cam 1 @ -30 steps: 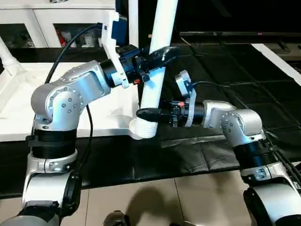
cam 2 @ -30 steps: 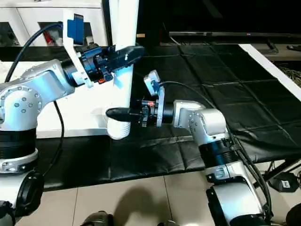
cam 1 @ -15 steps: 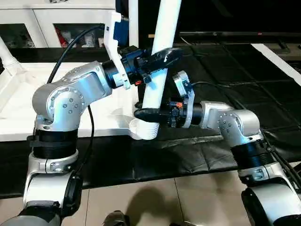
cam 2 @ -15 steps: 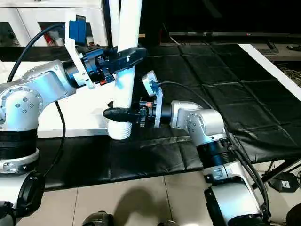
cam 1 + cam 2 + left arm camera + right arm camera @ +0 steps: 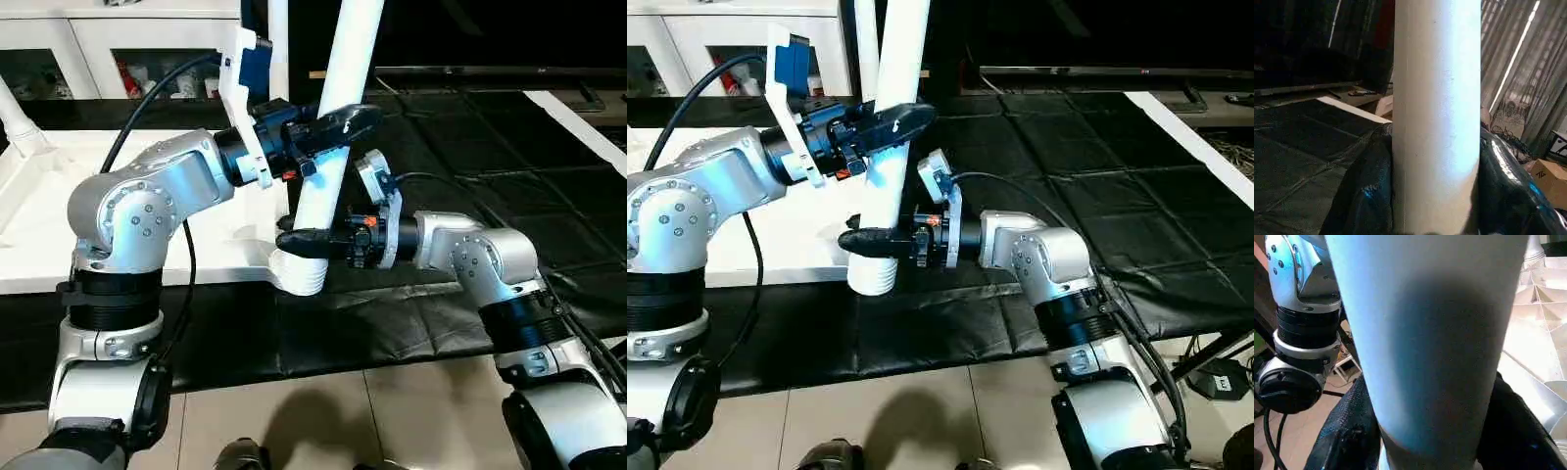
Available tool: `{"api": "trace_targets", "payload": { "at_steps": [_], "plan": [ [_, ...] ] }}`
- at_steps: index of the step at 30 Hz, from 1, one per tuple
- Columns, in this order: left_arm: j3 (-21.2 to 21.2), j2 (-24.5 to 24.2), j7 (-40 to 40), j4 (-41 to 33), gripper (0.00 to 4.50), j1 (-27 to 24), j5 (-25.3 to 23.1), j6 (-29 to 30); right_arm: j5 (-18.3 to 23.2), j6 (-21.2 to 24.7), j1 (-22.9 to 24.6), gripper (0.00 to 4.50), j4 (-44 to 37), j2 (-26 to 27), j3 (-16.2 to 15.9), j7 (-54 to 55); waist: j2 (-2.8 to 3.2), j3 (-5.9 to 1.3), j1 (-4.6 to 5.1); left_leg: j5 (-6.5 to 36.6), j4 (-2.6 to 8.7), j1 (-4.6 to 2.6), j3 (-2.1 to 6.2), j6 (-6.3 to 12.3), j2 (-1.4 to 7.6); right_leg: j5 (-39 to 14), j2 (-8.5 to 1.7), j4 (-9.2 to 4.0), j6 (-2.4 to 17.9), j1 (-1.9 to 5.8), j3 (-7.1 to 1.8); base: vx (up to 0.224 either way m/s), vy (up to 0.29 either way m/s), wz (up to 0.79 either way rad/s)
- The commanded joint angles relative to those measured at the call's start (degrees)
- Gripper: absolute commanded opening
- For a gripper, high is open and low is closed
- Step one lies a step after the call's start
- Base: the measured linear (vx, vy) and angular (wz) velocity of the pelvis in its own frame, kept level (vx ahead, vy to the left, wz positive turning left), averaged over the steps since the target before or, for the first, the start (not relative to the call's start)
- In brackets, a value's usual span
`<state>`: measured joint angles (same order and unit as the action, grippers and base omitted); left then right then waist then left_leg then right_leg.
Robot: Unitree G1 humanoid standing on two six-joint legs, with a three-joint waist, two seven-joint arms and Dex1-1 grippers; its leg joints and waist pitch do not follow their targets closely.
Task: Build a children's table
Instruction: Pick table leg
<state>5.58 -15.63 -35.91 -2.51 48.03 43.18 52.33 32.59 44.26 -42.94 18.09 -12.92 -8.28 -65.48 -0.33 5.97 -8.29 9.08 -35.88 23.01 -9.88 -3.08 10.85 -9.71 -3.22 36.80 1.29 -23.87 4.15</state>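
Left eye view: the white plastic rectangular table top (image 5: 39,245) lies upside down at centre left. Its rounded corner socket (image 5: 297,271) sits at frame centre. A long white round tapered tube leg (image 5: 333,127) is held above that socket, leaning toward the upper right. The left gripper (image 5: 338,122) is clamped on the leg at mid-height. The right gripper (image 5: 299,241) grips the leg low, just above the socket. A second white tube leg (image 5: 14,122) stands at the far left edge, apparently fitted.

Right eye view: the same arrangement appears, with the leg's ribbed foot above the socket, centre left. It is not yet seated.

Left wrist view: both black fingers (image 5: 1359,196) press against the leg's sides.

Right wrist view: the fingers (image 5: 1344,440) flank the leg closely; the ribbed underside (image 5: 1535,323) shows at upper right.

Assessment: this leg is not yet inserted. The remaining legs cannot be confirmed. Turning the table upright remains.
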Motion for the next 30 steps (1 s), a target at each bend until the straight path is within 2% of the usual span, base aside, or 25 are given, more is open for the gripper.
{"api": "trace_targets", "payload": {
  "at_steps": [1, 3, 4, 5, 8, 12, 17, 20, 21, 22, 26, 27, 28, 30],
  "plan": [
    [0.1, 1.3, -0.4, -3.1, 2.51, 1.6, 3.8, 1.0, -0.4, 0.2, -0.3, 2.04, 0.7, 0.1, 0.3, 0.5, 0.99, -6.20, -0.15, 13.0, 4.06, -1.48, 1.26, -2.71, 2.28, -15.7, -5.09, -4.75, 9.8, 3.28, -2.93, 0.000, 0.000, 0.00],
    [0.6, 1.9, -0.5, -3.6, 2.51, 1.6, 5.0, 1.6, -0.4, 0.1, -0.1, 2.03, 0.6, 0.1, 0.3, 0.7, 0.92, -6.23, -0.11, 12.9, 4.00, -1.41, 1.20, -2.69, 2.22, -15.4, -5.04, -4.71, 10.0, 3.30, -2.94, 0.000, 0.000, 0.00],
    [1.3, 2.7, -0.2, -4.0, 2.71, 1.6, 6.4, 2.0, -0.4, 0.0, 0.1, 2.02, 0.5, 0.2, 0.3, 0.8, 1.00, -6.25, -0.16, 12.9, 3.97, -1.41, 1.19, -2.58, 2.21, -15.1, -5.09, -4.74, 10.3, 3.31, -2.92, 0.000, 0.000, 0.00],
    [1.5, 3.0, -0.2, -4.1, 2.71, 1.7, 6.8, 2.0, -0.4, 0.0, 0.2, 2.02, 0.5, 0.2, 0.4, 0.8, 1.07, -6.26, -0.20, 13.0, 3.95, -1.44, 1.23, -2.54, 2.26, -14.9, -5.10, -4.75, 10.6, 3.29, -2.89, 0.000, 0.000, 0.00],
    [2.2, 4.5, -0.1, -4.6, 3.00, 1.3, 7.8, 0.8, -0.3, -0.1, 0.8, 2.01, 0.1, 0.6, 0.6, 1.3, 1.11, -6.18, -0.18, 13.4, 4.04, -1.44, 1.25, -2.34, 2.28, -15.7, -4.99, -4.95, 10.0, 3.29, -2.87, 0.000, 0.000, 0.00],
    [3.6, 6.6, 1.1, -4.7, 3.01, 0.9, 9.1, -0.5, 0.0, -0.1, 1.7, 2.00, -0.4, 1.1, 1.0, 2.1, 1.18, -6.17, -0.37, 13.8, 4.04, -1.44, 1.30, -2.32, 2.25, -16.6, -5.03, -5.07, 9.5, 3.29, -2.86, 0.000, 0.000, 0.00],
    [8.3, 7.2, 3.3, -4.9, 3.01, 0.8, 12.5, -1.3, -1.1, -3.2, 2.5, 2.00, 0.4, 2.2, 3.6, 6.9, 1.16, -6.23, -0.34, 13.8, 3.99, -1.43, 1.32, -2.59, 2.17, -17.0, -5.01, -5.08, 9.4, 3.24, -2.77, 0.000, 0.000, 0.00],
    [12.3, 6.3, 4.8, -5.7, 3.01, -0.4, 15.8, -0.5, -2.1, -5.5, 3.1, 1.99, 1.4, 2.6, 5.6, 10.7, 0.93, -6.30, -0.21, 13.4, 3.99, -1.47, 1.25, -3.17, 2.17, -15.6, -4.97, -4.81, 10.7, 3.24, -2.74, 0.000, 0.000, 0.00],
    [13.6, 5.8, 5.5, -5.9, 3.01, -1.0, 16.5, -0.3, -2.5, -6.2, 3.5, 1.96, 1.4, 2.4, 6.0, 11.6, 1.00, -6.27, -0.19, 13.6, 4.01, -1.49, 1.23, -3.19, 2.20, -15.5, -4.96, -4.78, 10.7, 3.16, -2.76, 0.000, 0.000, 0.00],
    [14.8, 4.8, 5.9, -6.5, 3.01, -2.0, 16.6, 0.1, -2.8, -6.9, 4.6, 1.93, 0.5, 2.2, 6.6, 12.3, 0.89, -6.18, -0.04, 13.9, 4.08, -1.47, 1.16, -2.97, 2.11, -16.3, -4.82, -4.88, 9.7, 3.19, -2.80, 0.000, 0.000, 0.00],
    [13.9, 1.6, 5.7, -9.4, 3.01, -6.1, 12.2, -0.2, -3.4, -7.7, 7.3, 1.92, -2.4, 2.3, 8.2, 16.1, 1.15, -6.18, 0.13, 13.2, 4.32, -1.57, 1.27, -3.00, 2.32, -16.6, -4.66, -4.78, 8.0, 3.05, -2.89, 0.000, 0.000, 0.00],
    [13.5, 1.0, 5.8, -10.0, 3.01, -7.0, 11.1, -0.3, -4.0, -8.0, 7.8, 1.92, -3.1, 2.3, 8.3, 17.4, 1.48, -6.21, 0.24, 13.8, 4.31, -1.76, 1.21, -3.19, 2.22, -16.9, -4.58, -4.88, 7.9, 2.93, -2.85, 0.000, 0.000, 0.00],
    [11.1, -1.4, 6.0, -11.3, 3.01, -10.0, 5.5, -2.2, -5.8, -8.7, 9.0, 1.92, -4.5, 2.4, 8.6, 21.2, 1.35, -6.10, 0.23, 14.0, 4.53, -1.80, 1.34, -3.35, 2.35, -17.2, -4.64, -5.14, 7.6, 2.89, -2.88, 0.000, 0.000, 0.00],
    [9.8, -2.7, 6.4, -11.8, 3.01, -11.8, 2.5, -3.5, -7.1, -9.5, 9.9, 1.92, -5.4, 2.4, 8.4, 23.2, 1.46, -5.99, 0.42, 15.5, 4.63, -1.99, 1.32, -3.90, 2.32, -19.1, -4.64, -5.17, 6.7, 2.73, -2.90, 0.000, 0.000, 0.00]
  ]
}}
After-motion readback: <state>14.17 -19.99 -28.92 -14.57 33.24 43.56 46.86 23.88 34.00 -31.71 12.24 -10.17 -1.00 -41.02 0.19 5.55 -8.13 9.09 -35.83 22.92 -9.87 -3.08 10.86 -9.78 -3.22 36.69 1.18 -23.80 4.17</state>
